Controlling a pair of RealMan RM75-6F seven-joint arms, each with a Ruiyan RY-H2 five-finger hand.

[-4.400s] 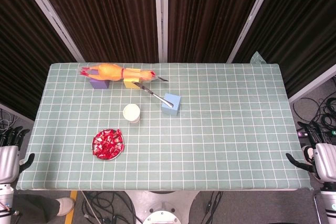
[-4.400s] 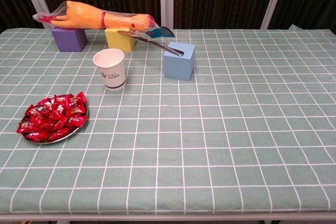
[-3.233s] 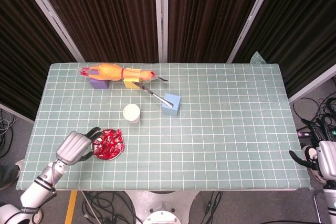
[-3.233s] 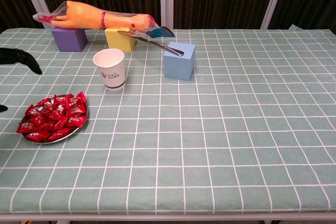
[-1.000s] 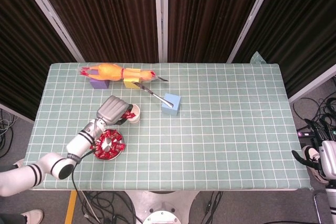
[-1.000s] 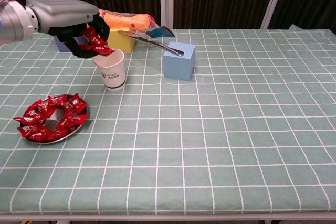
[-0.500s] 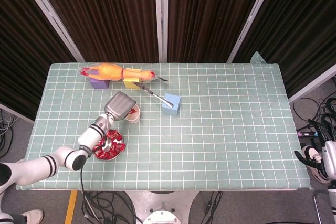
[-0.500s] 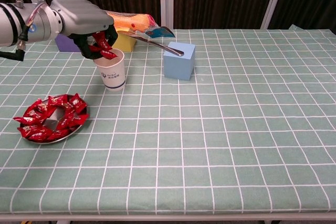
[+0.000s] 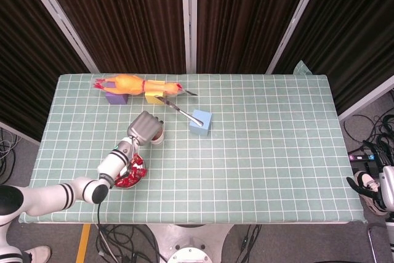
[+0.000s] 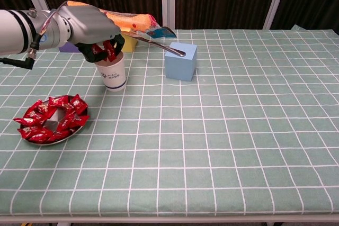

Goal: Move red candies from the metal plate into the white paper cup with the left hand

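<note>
My left hand [image 10: 92, 30] [image 9: 145, 128] hovers right over the mouth of the white paper cup [image 10: 113, 75] and grips a bunch of red candies [image 10: 107, 48] in its curled fingers. In the head view the hand covers most of the cup [image 9: 158, 138]. The metal plate [image 10: 50, 141] [image 9: 130, 183] sits on the near left of the table, with several red candies [image 10: 48, 121] left in a ring around a bare middle. My right hand [image 9: 383, 190] hangs off the table's right edge in the head view, too small to read.
Behind the cup a rubber chicken [image 10: 132, 21] lies across a purple block [image 10: 67, 48] and a yellow block [image 10: 127, 42]. A knife [image 10: 159, 43] bridges from the yellow block to a blue block [image 10: 180, 61] to the cup's right.
My left hand came in from off the table, took candies from the middle of the plate and carried them up over the cup. In the last half second it shifted right, centring on the rim.
</note>
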